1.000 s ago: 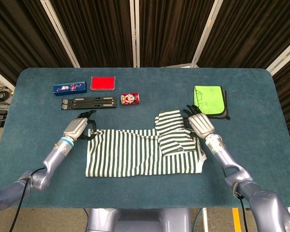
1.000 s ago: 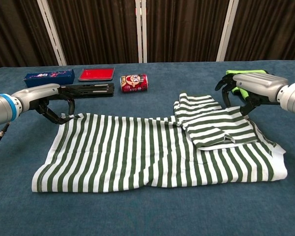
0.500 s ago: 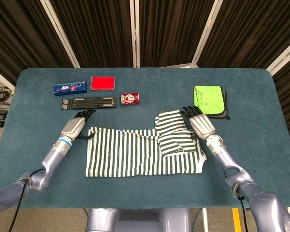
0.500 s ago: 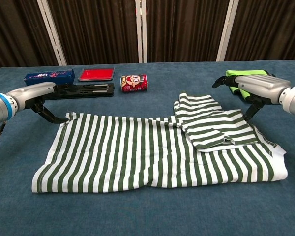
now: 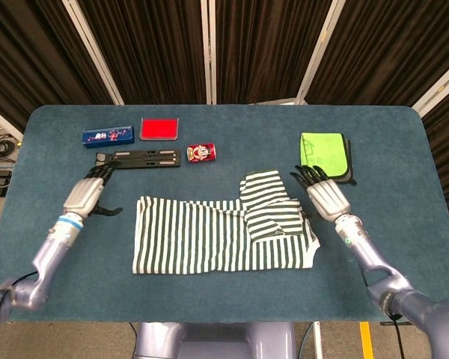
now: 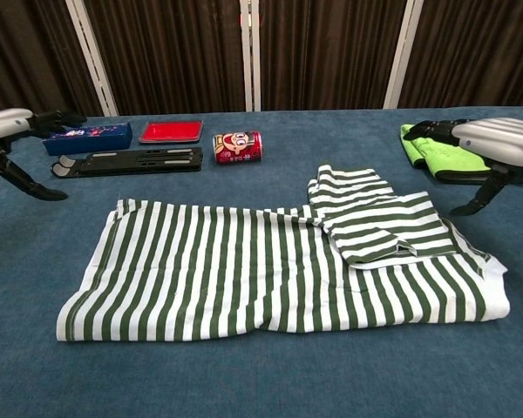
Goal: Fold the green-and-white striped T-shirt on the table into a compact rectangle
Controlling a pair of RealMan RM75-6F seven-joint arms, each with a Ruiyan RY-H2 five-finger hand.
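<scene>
Two hands, both empty, and a shirt that's partway folded.

Head view first: the striped T-shirt [image 5: 223, 232] lies flat mid-table, long side running left to right. Its right end already has a flap turned in, sitting on top of the body. The left hand [image 5: 84, 197] hovers off the shirt's left edge, clear of the fabric, fingers stretched out and apart, holding nothing. The right hand [image 5: 328, 199] sits just beside the shirt's right end, fingers also extended and spread, nothing in them. Along the back of the table there's a blue box [image 5: 109, 136], a red tray [image 5: 159, 129], a black folding stand [image 5: 138, 158] and a red can [image 5: 201, 152]; a green cloth [image 5: 322, 155] lies near the right hand.

Chest view: same story from lower down. The shirt's folded flap shows clearly on the right. The left hand [image 6: 9, 131] is out at the frame's left edge, well apart from the shirt, and the right hand [image 6: 497, 144] floats above the table past the shirt's right end, thumb pointing down, not touching cloth as far as I can tell.

My read: one side fold is done and it's between grabs. Next move probably wants the right hand reaching for the striped cloth sticking out at the back, right of the middle, without dragging the whole shirt or undoing that right flap.
</scene>
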